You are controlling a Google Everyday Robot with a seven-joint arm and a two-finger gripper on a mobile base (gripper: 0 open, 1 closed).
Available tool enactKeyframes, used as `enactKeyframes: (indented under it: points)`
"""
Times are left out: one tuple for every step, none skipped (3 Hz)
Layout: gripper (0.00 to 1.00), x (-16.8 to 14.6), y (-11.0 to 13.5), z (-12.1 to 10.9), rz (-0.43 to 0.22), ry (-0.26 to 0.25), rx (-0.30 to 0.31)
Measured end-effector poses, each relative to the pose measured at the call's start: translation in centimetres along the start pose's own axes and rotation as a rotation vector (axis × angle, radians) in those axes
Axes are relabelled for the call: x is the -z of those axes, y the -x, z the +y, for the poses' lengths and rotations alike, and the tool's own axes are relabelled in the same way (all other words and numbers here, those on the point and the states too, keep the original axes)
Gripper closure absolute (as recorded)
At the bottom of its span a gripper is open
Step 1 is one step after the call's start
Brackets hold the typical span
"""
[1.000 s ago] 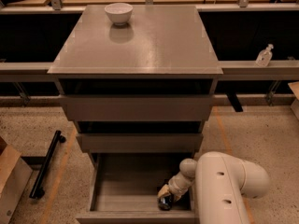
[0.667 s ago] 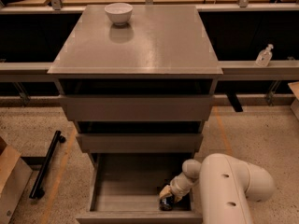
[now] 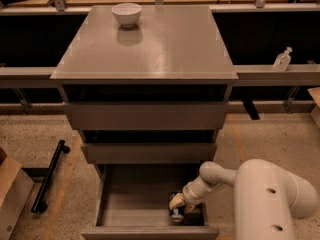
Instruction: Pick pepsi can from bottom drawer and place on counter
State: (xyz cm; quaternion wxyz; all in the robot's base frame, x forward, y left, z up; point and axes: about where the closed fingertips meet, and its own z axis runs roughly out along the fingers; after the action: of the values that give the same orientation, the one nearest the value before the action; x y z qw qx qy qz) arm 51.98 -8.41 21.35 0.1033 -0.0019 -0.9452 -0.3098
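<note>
The bottom drawer (image 3: pixel 131 205) is pulled open at the foot of the cabinet. The pepsi can (image 3: pixel 176 213), dark blue with a silver end, is held in my gripper, being lifted in the drawer's front right part. My gripper (image 3: pixel 178 203) reaches down into the drawer from the right and is closed around the can, hiding its middle. My white arm (image 3: pixel 270 199) fills the lower right of the view. The counter (image 3: pixel 165 44) is the glossy grey-brown top of the cabinet, well above the gripper.
A white bowl (image 3: pixel 126 13) stands at the back left of the counter. The two upper drawers (image 3: pixel 147 115) are slightly open above the gripper. A clear pump bottle (image 3: pixel 282 60) stands on a ledge at right. A black bar (image 3: pixel 47 181) and a cardboard box (image 3: pixel 10 194) lie on the floor at left.
The thick white link of my arm has shifted to the right. The gripper has closed on the can and moved up.
</note>
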Motion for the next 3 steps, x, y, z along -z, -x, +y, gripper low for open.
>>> enactKeyframes:
  points:
    - [1.0,4.4,-2.9,3.6,0.029,0.071,0.069]
    - [1.0,9.6,-5.8,6.8,0.048,0.15,0.138]
    - [1.0,15.7,-7.9,9.9,0.041,0.187,0.228]
